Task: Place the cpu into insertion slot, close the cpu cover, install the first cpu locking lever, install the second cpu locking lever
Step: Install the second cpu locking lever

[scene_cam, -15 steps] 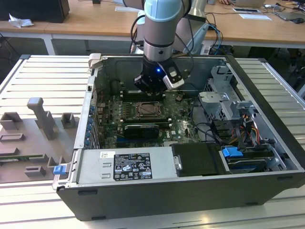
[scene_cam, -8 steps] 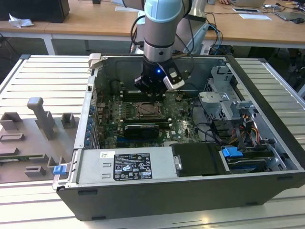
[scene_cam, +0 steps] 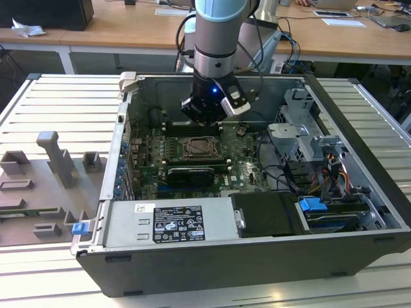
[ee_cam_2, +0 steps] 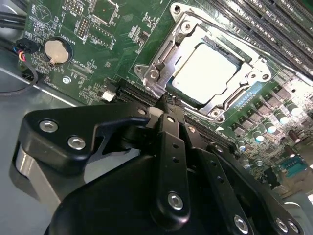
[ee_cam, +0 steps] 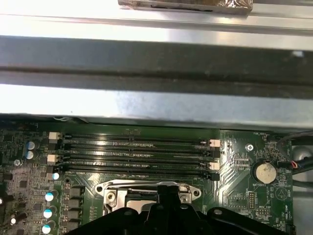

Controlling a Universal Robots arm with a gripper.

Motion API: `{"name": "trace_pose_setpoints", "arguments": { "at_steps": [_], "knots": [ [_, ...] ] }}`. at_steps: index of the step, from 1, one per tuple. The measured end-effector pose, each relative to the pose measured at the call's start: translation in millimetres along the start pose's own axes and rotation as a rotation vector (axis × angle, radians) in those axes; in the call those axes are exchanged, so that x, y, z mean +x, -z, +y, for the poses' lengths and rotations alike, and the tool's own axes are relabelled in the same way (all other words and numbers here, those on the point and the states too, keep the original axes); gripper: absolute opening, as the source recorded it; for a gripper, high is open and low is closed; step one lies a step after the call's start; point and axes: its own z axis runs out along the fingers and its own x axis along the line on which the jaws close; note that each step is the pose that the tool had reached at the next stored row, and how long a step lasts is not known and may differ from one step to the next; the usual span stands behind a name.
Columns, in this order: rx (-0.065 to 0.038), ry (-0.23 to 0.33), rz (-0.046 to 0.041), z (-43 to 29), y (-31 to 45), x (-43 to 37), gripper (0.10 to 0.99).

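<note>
**A:** Hovering inside the open computer case (scene_cam: 359,160), at twelve o'clock of the insertion slot (scene_cam: 196,149) in the exterior view.

**B:** Checking the gripper (ee_cam_2: 168,104) in the second wrist view. Clenched, tips pinched together with nothing seen between them, right at the edge of the cpu cover (ee_cam_2: 159,68).

**A:** And the cpu (ee_cam_2: 205,73)?

**B:** Seated flat in the slot, pale face up, framed by the cover's cut-out. Looks laid down over it, going by how closely that silvery frame hugs the chip.

**A:** No telling from here whether either locking lever is hooked down, though.

**B:** Agreed. Plenty to fret over. Could slip off that thin metal edge and gouge the green motherboard (ee_cam_2: 98,49) beside the socket.

**A:** Caused by such a narrow contact, presumably.

**B:** Exactly. Could also press off-centre and tilt the frame, skewing the chip on its contacts.

**A:** Tight quarters too, with the memory slots (ee_cam: 137,152) just past the socket, toward twelve o'clock in the exterior view.

**B:** Might clip them with any sideways drift. And if unlatched, might spring back up once pressure goes.
</note>
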Motion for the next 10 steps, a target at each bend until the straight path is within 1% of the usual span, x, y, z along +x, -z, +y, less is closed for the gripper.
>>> {"name": "trace_pose_setpoints", "arguments": {
  "at_steps": [6,10],
  "knots": [
    [0.000,0.000,0.0000,-5.8,0.6,0.3,0.106],
    [0.000,0.000,0.0001,-6.8,2.4,0.4,0.106]
  ]
}}
